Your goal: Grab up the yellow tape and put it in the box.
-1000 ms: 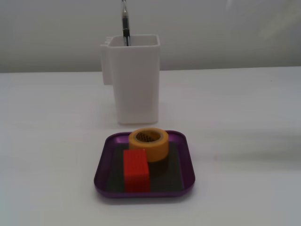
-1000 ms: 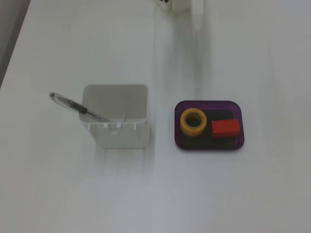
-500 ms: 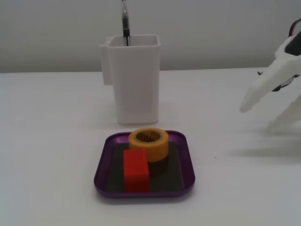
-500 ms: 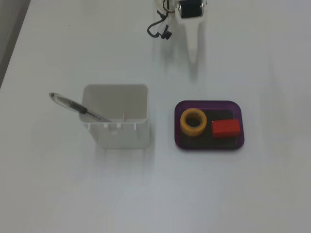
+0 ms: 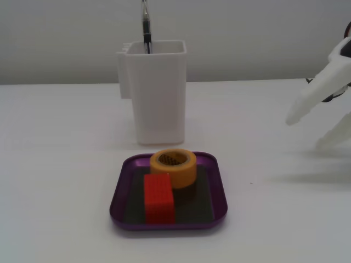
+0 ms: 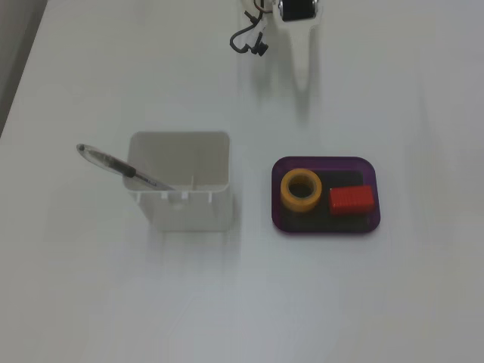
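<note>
The yellow tape (image 5: 184,173) lies flat inside the box (image 5: 221,189), a shallow purple tray, in its far half as a fixed view shows it. In another fixed view the tape (image 6: 286,190) sits in the left part of the box (image 6: 325,161). My gripper (image 5: 305,133) is at the right edge, above the table and well away from the tray. Its white fingers stand apart and hold nothing. It also shows at the top of a fixed view (image 6: 302,64).
A red block (image 5: 159,198) stands in the tray beside the tape, also seen from above (image 6: 352,200). A tall white plastic container (image 5: 159,93) with a pen (image 5: 146,27) stands just behind the tray. A black cable (image 6: 249,41) hangs by the arm.
</note>
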{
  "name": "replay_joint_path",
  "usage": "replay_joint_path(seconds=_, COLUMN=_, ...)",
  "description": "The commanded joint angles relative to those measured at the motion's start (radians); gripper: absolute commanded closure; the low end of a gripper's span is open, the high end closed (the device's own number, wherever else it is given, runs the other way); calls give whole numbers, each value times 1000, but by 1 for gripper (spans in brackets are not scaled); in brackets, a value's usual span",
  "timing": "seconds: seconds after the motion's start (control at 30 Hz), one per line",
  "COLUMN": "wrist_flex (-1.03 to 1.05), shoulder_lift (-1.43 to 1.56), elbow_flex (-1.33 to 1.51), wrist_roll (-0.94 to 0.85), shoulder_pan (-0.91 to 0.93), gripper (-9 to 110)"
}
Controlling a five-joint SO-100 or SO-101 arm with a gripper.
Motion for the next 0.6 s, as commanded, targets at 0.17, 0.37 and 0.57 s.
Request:
replay_joint_path(seconds=0.17, wrist_flex=25, shoulder_lift=106, elbow_flex=14, wrist_roll=14, shoulder_pan=2, gripper=98)
replay_joint_path(seconds=0.37, wrist_flex=17, shoulder_lift=106, elbow_flex=14, wrist_roll=-2, shoulder_pan=0, gripper=97)
replay_joint_path(seconds=0.57, wrist_flex=17, shoulder_lift=106, elbow_flex=14, wrist_roll=-2, shoulder_pan=0, gripper=97)
